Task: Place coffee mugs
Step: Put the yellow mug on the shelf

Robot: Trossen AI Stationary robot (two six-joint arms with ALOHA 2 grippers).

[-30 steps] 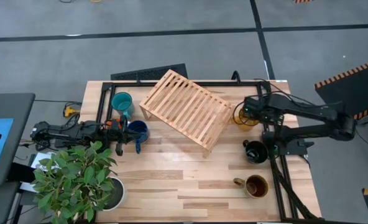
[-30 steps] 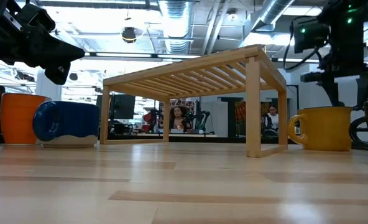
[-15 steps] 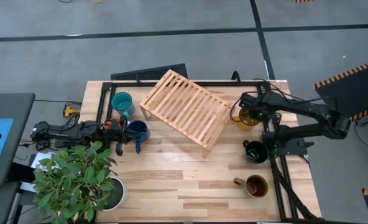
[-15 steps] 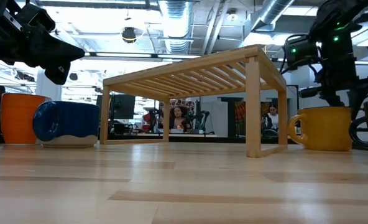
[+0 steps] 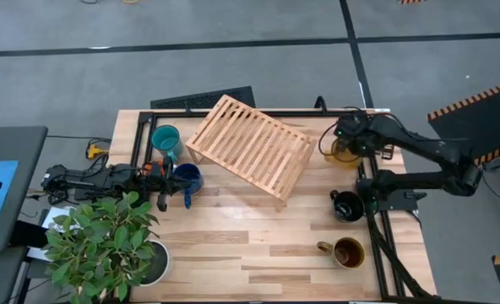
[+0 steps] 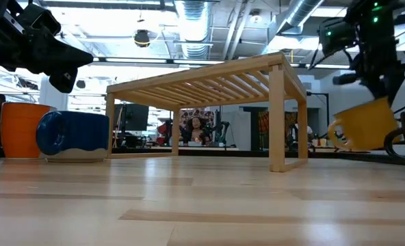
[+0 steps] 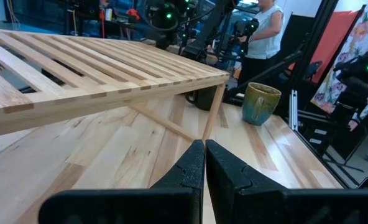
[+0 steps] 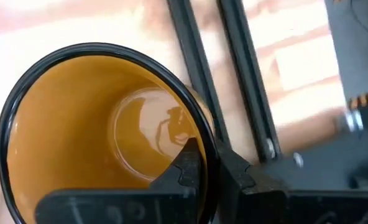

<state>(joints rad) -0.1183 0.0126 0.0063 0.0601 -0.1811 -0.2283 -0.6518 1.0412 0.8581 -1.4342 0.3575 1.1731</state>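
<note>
While the right gripper [image 8: 201, 167] pinches the yellow mug's [image 6: 368, 126] rim and holds it tilted off the worktop [image 5: 258, 245], the wooden rack [image 5: 250, 145] is bare; the left gripper [image 7: 204, 163] waits closed

Four cameras watching one bench [image 5: 233, 253]
One is looking straight down, one level across; both are sharing the wooden rack [image 5: 250, 148]; wrist cameras are sitting close.

table [image 5: 258, 253] | wooden rack [image 5: 252, 145] | plant pot [image 5: 153, 262] | black mug [image 5: 346, 205] | brown-olive mug [image 5: 347, 252]
</note>
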